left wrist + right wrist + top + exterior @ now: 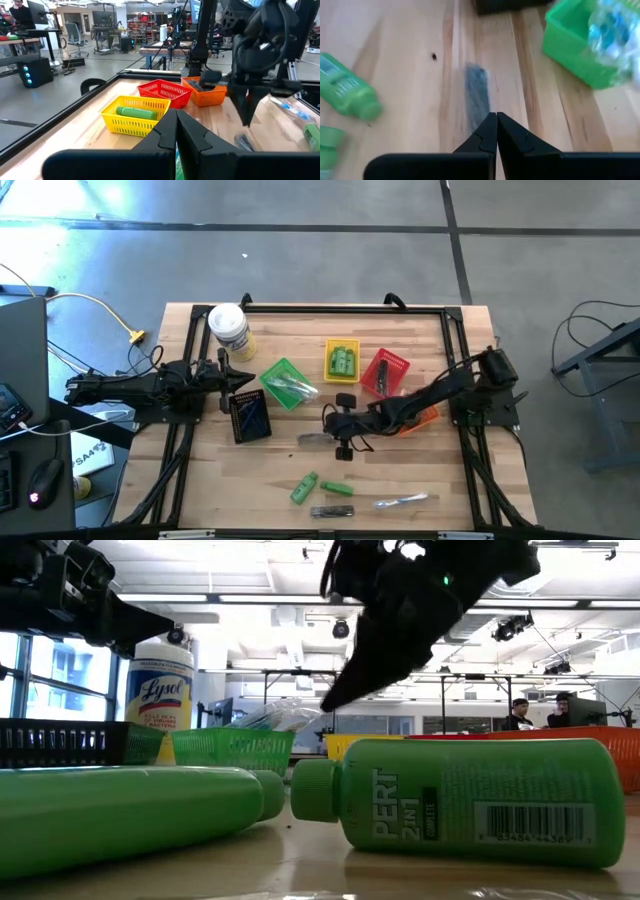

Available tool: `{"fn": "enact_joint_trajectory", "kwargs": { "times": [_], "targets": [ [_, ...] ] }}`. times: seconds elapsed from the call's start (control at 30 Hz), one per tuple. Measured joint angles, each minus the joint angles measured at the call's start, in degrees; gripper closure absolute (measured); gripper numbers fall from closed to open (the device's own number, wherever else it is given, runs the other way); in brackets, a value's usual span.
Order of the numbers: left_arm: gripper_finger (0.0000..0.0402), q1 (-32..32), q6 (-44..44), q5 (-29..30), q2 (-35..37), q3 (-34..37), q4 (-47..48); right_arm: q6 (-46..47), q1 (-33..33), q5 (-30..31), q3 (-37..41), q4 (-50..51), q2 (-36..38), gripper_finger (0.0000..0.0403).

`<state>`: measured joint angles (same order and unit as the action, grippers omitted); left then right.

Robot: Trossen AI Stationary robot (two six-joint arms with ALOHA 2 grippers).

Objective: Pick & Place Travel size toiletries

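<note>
My right gripper (496, 119) hangs shut above the table's middle (330, 422), slanting down, with nothing between its fingers. A dark slim comb (477, 92) lies flat on the wood just beyond and below its tips (312, 439). Two green bottles (305, 488) (337, 488) lie on their sides near the front edge, with a dark stick (330, 511) and a clear-wrapped piece (400, 501) beside them. My left gripper (176, 120) waits shut and level at the table's left (243, 377).
Mesh baskets stand across the middle: black (248, 415), green (285, 383) with clear-wrapped pieces, yellow (342, 360) with green bottles, red (385, 370), and orange (425, 417) under my right arm. A white-lidded jar (228, 330) stands at the far left. People sit in the room behind.
</note>
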<state>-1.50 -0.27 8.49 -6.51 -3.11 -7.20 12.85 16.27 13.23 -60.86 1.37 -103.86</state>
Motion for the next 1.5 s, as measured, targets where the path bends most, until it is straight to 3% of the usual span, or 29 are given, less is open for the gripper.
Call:
{"fn": "enact_joint_trajectory", "kwargs": {
  "times": [0.33, 0.57, 0.73, 0.8, 0.9, 1.03, 1.23, 1.5],
  "targets": [
    [0.0402, 0.0, 0.0, 0.0, 0.0, 0.0, 0.0, 0.8, 0.6, -1.3, -0.2, 3.1, 2.1, 0.0400],
    [0.0402, 0.0, 0.0, 0.1, 0.0, 0.0, 0.0, 2.0, 0.6, -7.1, -0.2, 8.5, 2.1, 0.0388],
    [0.0402, 0.0, 0.0, 0.2, 0.0, 0.0, 0.1, 4.9, -0.1, -8.9, -0.1, 13.9, 1.1, 0.0313],
    [0.0402, 0.0, 0.0, 0.2, 0.0, 0.0, 0.0, 4.2, -0.9, -8.8, 0.8, 12.8, 1.0, 0.0273],
    [0.0402, 0.0, 0.0, 0.2, 0.0, 0.0, 0.1, 3.7, -3.4, -13.5, 1.9, 8.0, -0.3, 0.0224],
    [0.0402, 0.0, 0.0, 0.2, 0.0, 0.0, 0.1, 5.2, -6.1, -17.4, 2.1, 7.4, -1.9, 0.0194],
    [0.0402, 0.0, 0.0, 0.1, -0.1, 0.0, 0.6, 4.9, -6.6, -17.3, 2.2, 7.4, -3.6, 0.0203],
    [0.0402, 0.0, 0.5, 0.0, -0.1, 0.0, 1.1, 5.1, -5.2, -16.2, 2.1, 7.5, -3.8, 0.0248]
  ]
}}
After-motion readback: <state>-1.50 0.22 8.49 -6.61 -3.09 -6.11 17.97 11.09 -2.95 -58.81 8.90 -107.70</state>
